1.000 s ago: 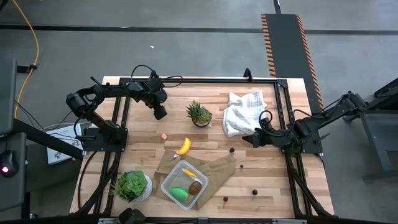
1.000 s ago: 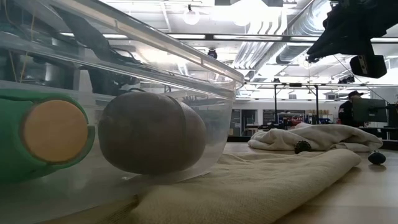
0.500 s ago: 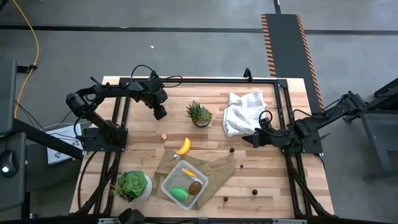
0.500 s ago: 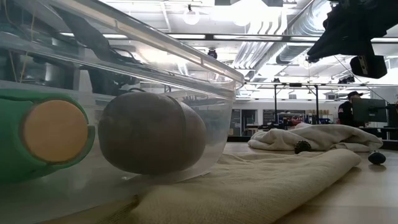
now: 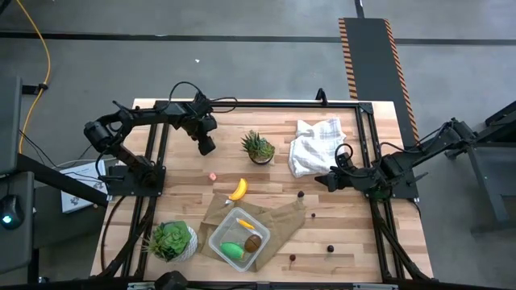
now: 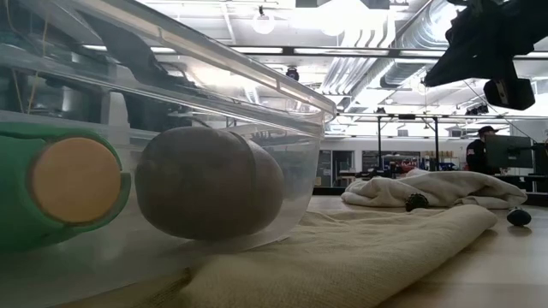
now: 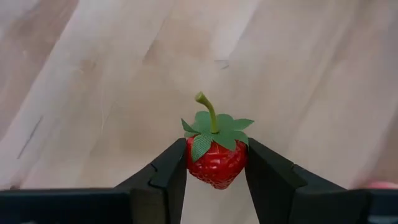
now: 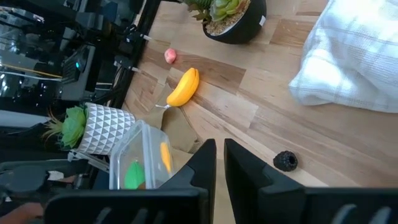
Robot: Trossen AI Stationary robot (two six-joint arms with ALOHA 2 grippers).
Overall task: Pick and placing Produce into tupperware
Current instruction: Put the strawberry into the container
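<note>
My left gripper hangs over the far left of the table, pointing steeply down, shut on a red strawberry with green leaves and a stem. The high view hides the strawberry. A yellow banana and a small pink piece lie on the wood. The clear tupperware sits on a brown cloth near the front edge. It holds a green oval, a brown kiwi and a yellow-orange piece. My right gripper waits shut at mid right, touching nothing. My left gripper pinches the strawberry's two opposite sides between its two fingers, coming from above and pointing steeply down. The stem sticks out beyond the fingertips. Whether the berry rests on the wood or is lifted, I cannot tell.
A spiky potted plant stands just right of my left gripper. A white cloth lies at the far right, a leafy plant in a white pot at the near left. Small dark berries dot the right half.
</note>
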